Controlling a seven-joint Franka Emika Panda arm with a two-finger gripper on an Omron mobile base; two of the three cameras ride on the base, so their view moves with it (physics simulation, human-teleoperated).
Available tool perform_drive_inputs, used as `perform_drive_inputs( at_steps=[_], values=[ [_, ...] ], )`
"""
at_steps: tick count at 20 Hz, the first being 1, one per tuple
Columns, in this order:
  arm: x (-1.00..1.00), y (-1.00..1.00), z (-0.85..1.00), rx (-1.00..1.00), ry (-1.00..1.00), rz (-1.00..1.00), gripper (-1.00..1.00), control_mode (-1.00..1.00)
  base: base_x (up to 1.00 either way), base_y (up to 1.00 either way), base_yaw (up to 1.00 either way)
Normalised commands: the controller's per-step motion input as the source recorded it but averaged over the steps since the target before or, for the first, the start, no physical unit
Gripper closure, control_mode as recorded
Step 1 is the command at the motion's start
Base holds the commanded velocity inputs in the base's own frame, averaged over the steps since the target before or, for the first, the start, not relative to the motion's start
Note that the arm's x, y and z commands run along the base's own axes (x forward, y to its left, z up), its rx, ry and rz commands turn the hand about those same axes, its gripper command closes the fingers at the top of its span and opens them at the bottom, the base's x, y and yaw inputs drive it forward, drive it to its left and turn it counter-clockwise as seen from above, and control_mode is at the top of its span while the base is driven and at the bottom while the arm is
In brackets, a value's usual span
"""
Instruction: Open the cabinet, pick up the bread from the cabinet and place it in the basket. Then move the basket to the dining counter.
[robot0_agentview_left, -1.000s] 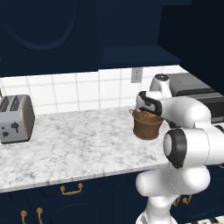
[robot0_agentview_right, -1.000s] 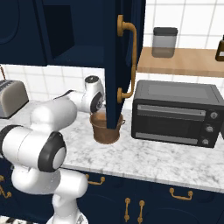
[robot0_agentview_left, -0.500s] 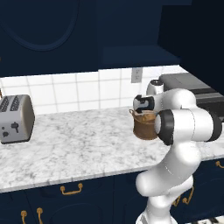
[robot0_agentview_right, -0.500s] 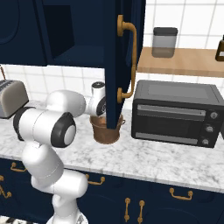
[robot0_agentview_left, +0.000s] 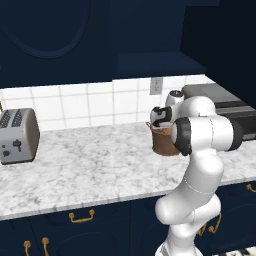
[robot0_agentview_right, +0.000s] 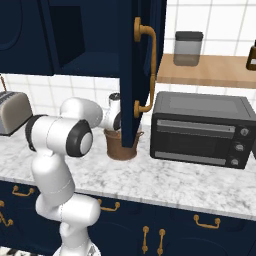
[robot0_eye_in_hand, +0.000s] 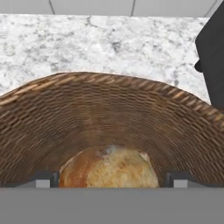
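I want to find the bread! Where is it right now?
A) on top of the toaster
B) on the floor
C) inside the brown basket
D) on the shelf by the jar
C: the hand view shows the bread lying down inside the woven wall of the basket, between the two open finger tips.

- The robot's big white elbow has swung down and away from the basket (robot0_agentview_left: 164, 141).
- The arm now bends lower, beside the basket.
- The pincer (robot0_agentview_right: 116, 116) has stayed wide apart right over the basket with the bread (robot0_eye_in_hand: 109, 168) inside.
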Motion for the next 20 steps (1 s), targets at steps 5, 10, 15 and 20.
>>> perform_drive_inputs(
  at_steps=[5,10,15,20],
  values=[
    [-0.03,0.00,-0.08,0.00,0.00,0.00,-1.00,-1.00,0.00,0.00,0.00],
    [-0.14,0.00,0.00,0.00,0.00,0.00,-1.00,-1.00,0.00,0.00,0.00],
    [-0.18,0.00,0.00,0.00,-0.01,0.00,-1.00,-1.00,0.00,0.00,0.00],
    [-0.51,0.21,0.26,-0.01,-0.04,0.02,-1.00,-1.00,0.00,0.00,0.00]
  ],
)
